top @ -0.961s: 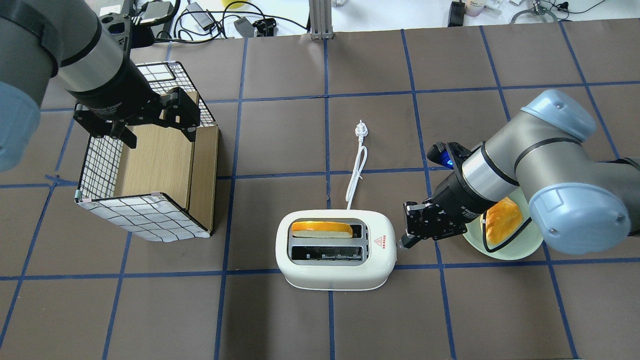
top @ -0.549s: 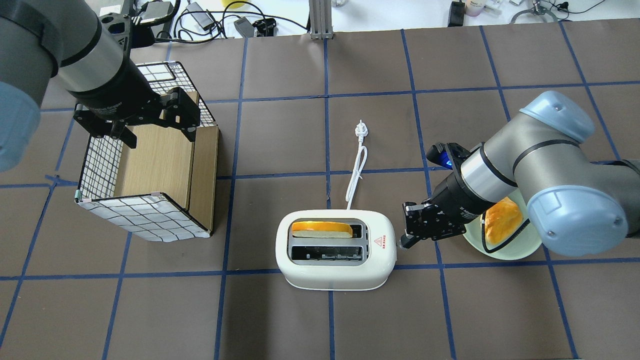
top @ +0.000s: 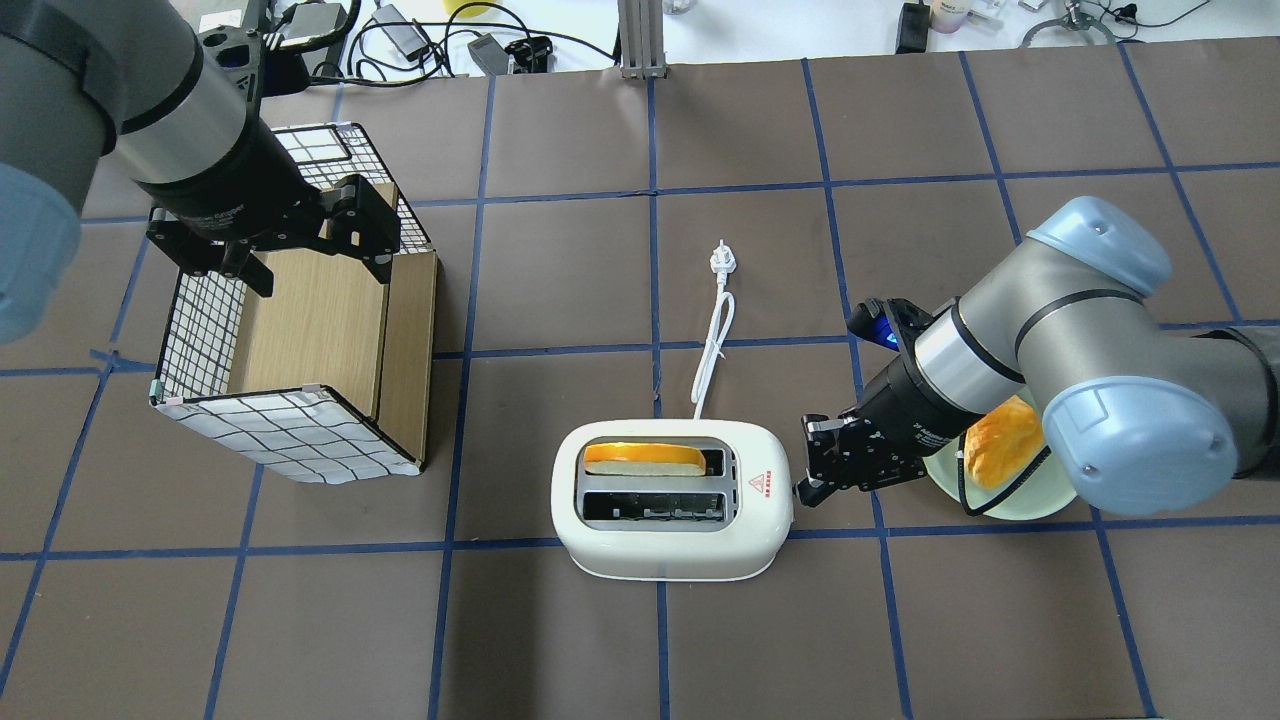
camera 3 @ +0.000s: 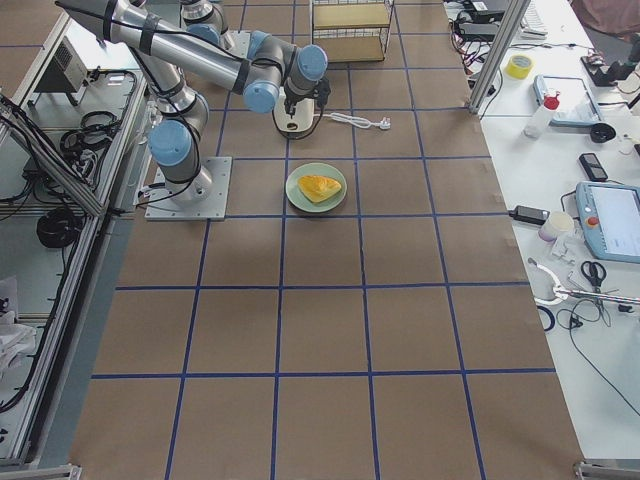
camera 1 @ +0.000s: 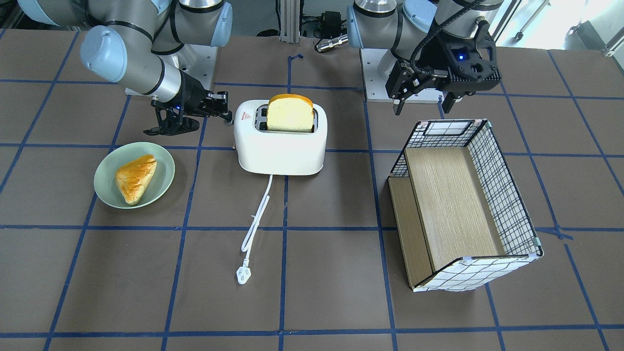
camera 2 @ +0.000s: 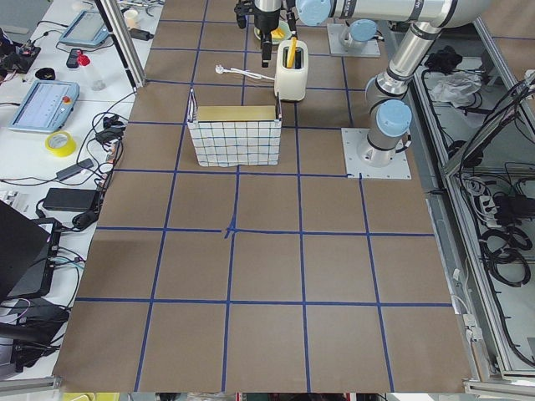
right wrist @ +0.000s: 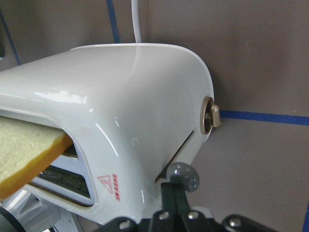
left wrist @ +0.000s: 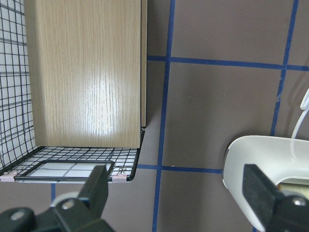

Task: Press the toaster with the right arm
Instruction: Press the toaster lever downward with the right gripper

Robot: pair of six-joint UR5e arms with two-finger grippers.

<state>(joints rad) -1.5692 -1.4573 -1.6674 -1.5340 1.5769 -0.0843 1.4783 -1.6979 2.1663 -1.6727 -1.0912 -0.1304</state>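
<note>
The toaster (top: 668,545) sits in the middle of the table (top: 560,300), its bread slice (camera 1: 290,113) riding high, so the lever knob (right wrist: 182,176) looks unpressed. The right tool (top: 806,489), clenched on nothing, rests just at that knob; the downward push is yet to come.

The toaster (top: 668,510) is set near the middle of the table (top: 560,280), with a bread slice (top: 642,457) stood in the slot farther from the robot and the cord (top: 712,350) laid out away from it. A plate (camera 1: 162,165) bearing a pastry (camera 1: 135,178) is placed on the toaster's right, with the right gripper (top: 805,490) between them; a basket (top: 300,440) is set well to its left.
</note>
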